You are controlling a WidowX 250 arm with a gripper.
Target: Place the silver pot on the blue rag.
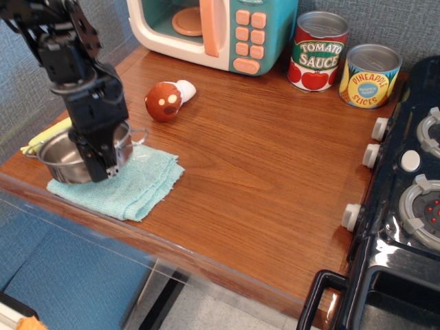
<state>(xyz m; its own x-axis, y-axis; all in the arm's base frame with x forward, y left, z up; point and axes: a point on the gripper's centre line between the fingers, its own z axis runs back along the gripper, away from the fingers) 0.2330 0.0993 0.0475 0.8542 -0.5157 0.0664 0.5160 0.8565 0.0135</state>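
Claw (103, 161) grips the silver pot (65, 152) over the blue rag (130, 185) on a wooden counter (261, 172).

The small, shallow, round silver pot of shiny steel (63, 156) hangs upright in the claw just above the rear left part of the folded square of light aqua-blue terry cloth (130, 187), near the tabletop's front left corner. Its open mouth faces up, and a thin wire loop handle juts out on each side. The rag lies flat with its textured weave showing, its layered folds toward the right, its front edge close to the tabletop's front edge.
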